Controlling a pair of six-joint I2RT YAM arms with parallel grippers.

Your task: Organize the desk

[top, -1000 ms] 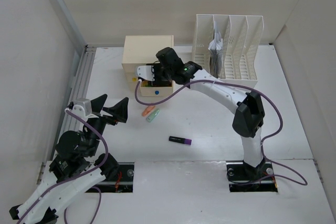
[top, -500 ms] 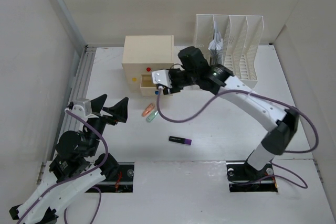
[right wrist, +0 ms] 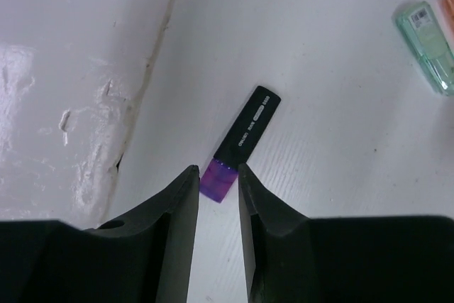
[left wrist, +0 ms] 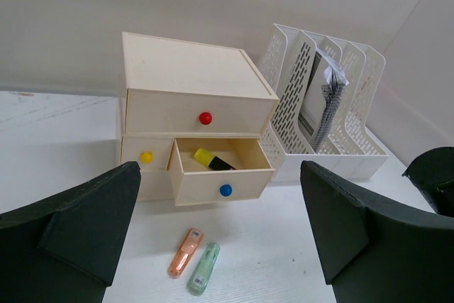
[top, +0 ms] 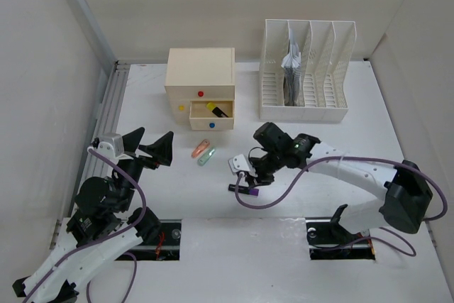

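The counter (top: 298, 196) spreads white under both arms, and it's partly tidied — a yellow marker (top: 211, 107) lies in the open drawer (top: 213, 124) of the drawer box (top: 200, 76), and papers stand in the rack (top: 305, 101). Left to do, by my reading: the purple marker (right wrist: 245, 136), plus the small orange item (top: 201, 151) and green item (top: 206, 157) lying loose side by side. The right pincer (right wrist: 216, 175) hangs at the purple cap, jaws narrowly apart and still well above it, nothing gripped yet. The left pincer (top: 150, 145) is wide open and empty. The right fingertips touch neither cap nor counter. The shut drawers hide their contents.
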